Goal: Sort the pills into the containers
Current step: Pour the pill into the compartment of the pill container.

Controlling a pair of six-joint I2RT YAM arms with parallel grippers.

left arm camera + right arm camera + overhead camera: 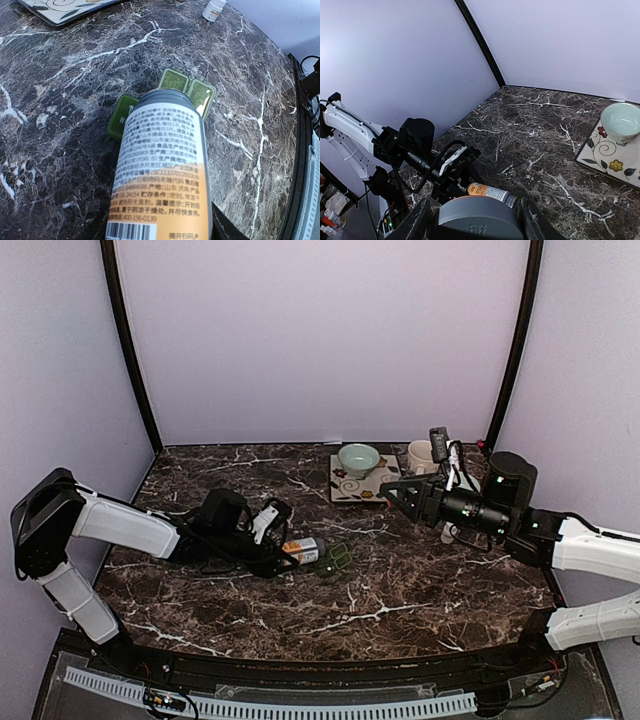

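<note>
1. Near the middle of the dark, white-veined marble table point(420, 590), a little toward its front edge, lies the small dark-green plastic pill organiser point(336, 558), a short strip of joined square compartments. The left wrist view shows three of its green squares; the rest is hidden behind a bottle.
2. Just beside it is a cylindrical bottle with a white-and-orange printed label point(160, 170), held nearly level and low over the table. Its grey-rimmed far end points at the pill organiser; whether the two touch I cannot tell.
3. The left gripper point(283, 552) is clamped around the bottle's near end, with the left arm reaching in from the left side.
4. The right gripper point(475, 227) is closed on a round grey cap point(475, 212) pinched between both fingers, over the right part of the table and well apart from the pill organiser.
5. Toward the back right sits a square white plate with a floral pattern point(350, 490), with a pale green bowl point(358, 457) standing on it.
6. A white mug point(422, 455) stands just right of the plate.
7. A small white bottle point(214, 10) stands upright farther forward.
</note>
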